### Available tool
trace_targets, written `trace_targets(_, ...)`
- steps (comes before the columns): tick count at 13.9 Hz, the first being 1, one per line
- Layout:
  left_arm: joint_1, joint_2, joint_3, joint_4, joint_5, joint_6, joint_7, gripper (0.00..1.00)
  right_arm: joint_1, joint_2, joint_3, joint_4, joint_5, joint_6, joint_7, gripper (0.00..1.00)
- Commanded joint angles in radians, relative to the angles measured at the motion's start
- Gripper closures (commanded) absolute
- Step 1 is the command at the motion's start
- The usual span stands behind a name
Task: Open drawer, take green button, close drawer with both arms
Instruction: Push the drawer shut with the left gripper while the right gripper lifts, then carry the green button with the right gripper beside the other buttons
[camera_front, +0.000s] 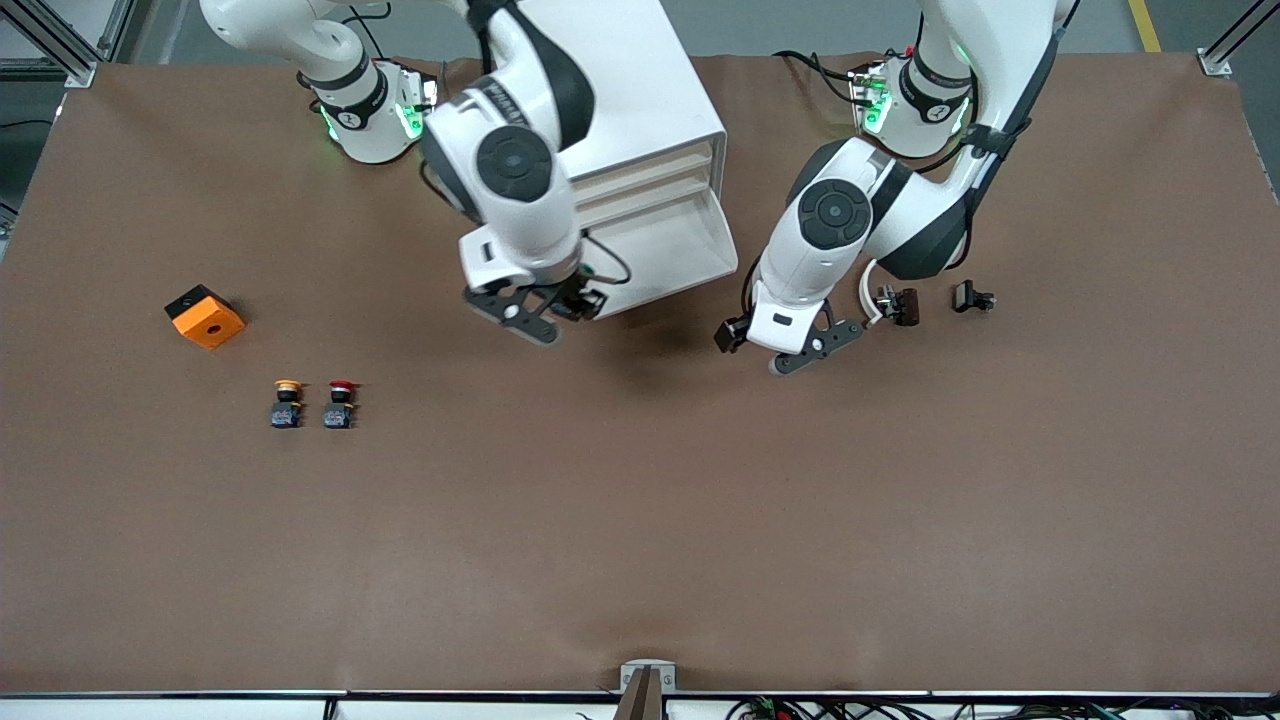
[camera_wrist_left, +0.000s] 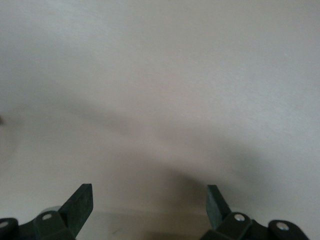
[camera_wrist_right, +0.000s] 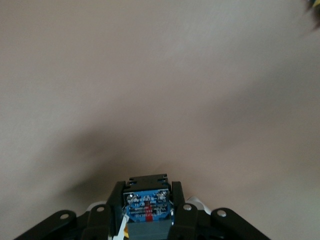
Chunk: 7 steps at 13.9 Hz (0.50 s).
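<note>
The white cabinet (camera_front: 650, 90) stands between the two arm bases. Its lowest drawer (camera_front: 672, 250) is pulled out toward the front camera. My right gripper (camera_front: 580, 302) hangs over the drawer's front edge toward the right arm's end. In the right wrist view it (camera_wrist_right: 148, 200) is shut on the button (camera_wrist_right: 148, 206), whose dark black-blue body shows between the fingers. The cap is hidden. My left gripper (camera_front: 733, 335) hovers beside the drawer's front corner. In the left wrist view it (camera_wrist_left: 148, 202) is open and empty, facing the table top.
An orange box (camera_front: 204, 316) lies toward the right arm's end. A yellow-capped button (camera_front: 287, 402) and a red-capped button (camera_front: 340, 403) stand nearer the camera than it. Two small black parts (camera_front: 897, 304) (camera_front: 972, 297) lie beside the left arm.
</note>
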<state>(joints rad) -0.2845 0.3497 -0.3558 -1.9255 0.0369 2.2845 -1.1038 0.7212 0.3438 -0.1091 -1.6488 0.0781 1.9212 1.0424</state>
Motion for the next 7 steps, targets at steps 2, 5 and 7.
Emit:
trace_targets(2,-0.042,0.057,-0.009,0.002,0.018,0.093,-0.016,0.0,-0.176,-0.023,0.012,-0.026,0.02,-0.027,-0.301,1.0)
trace_targets(5,-0.087,0.087,-0.008,-0.003,0.02,0.131,-0.04,0.0,-0.293,-0.028,0.012,-0.057,0.02,-0.018,-0.534,1.0)
trace_targets(7,-0.111,0.097,-0.006,-0.004,0.023,0.132,-0.056,0.0,-0.342,-0.026,0.012,-0.11,0.02,0.042,-0.635,1.0)
